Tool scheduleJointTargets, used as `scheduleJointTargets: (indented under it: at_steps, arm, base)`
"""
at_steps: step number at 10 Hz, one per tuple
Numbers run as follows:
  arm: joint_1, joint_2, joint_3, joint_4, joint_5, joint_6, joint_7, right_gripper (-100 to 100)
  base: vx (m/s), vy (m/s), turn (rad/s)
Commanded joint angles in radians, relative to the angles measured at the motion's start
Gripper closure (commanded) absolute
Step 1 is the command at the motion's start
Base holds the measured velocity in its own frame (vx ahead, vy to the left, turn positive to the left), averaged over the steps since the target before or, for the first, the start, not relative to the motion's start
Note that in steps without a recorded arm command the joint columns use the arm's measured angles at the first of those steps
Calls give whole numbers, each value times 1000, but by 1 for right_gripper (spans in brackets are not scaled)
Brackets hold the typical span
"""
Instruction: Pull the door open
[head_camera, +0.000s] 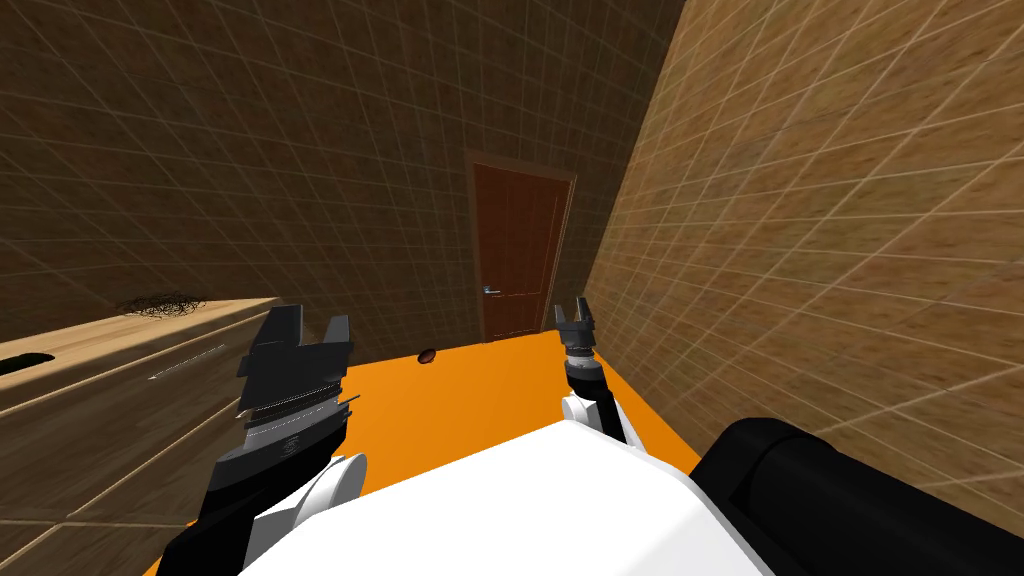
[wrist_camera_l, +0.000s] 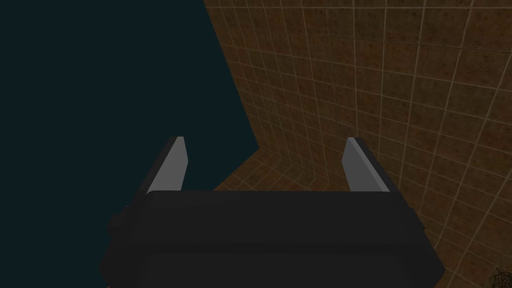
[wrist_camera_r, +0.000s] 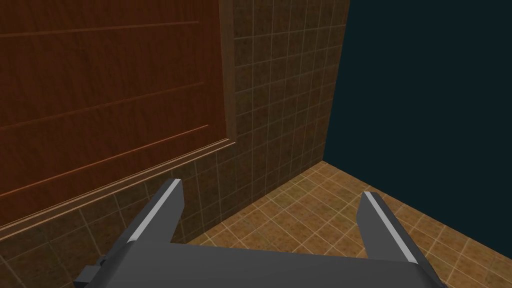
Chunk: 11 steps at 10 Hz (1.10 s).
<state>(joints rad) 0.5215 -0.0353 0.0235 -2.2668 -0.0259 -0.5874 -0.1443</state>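
My left gripper (wrist_camera_l: 265, 145) and right gripper (wrist_camera_r: 272, 187) both stand wide open, empty. Head view shows the handle (head_camera: 490, 291) on the door (head_camera: 520, 240); right wrist, its panels (wrist_camera_r: 100, 75).

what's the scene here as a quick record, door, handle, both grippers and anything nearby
door: reddish-brown, panelled, looks shut in its frame, ahead
handle: small pale lever on its left edge, untouched
left gripper: open, empty, beside the wooden cabinet
right gripper: open, empty, short of the door
floor: orange, small dark round object on it
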Motion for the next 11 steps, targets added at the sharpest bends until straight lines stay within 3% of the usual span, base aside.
scheduleJointTargets:
  at_steps: [1, 6, 11]
  arm:
    - [-4, -10, -4, 31, -4, -10, -2, -100]
    - [-15, -37, -6, 127, -14, -33, -5, -100]
    - [-30, -68, -10, 256, -26, -64, -8, -100]
  base:
    - [140, 51, 26]
    - [122, 40, 27]
    - [153, 44, 38]
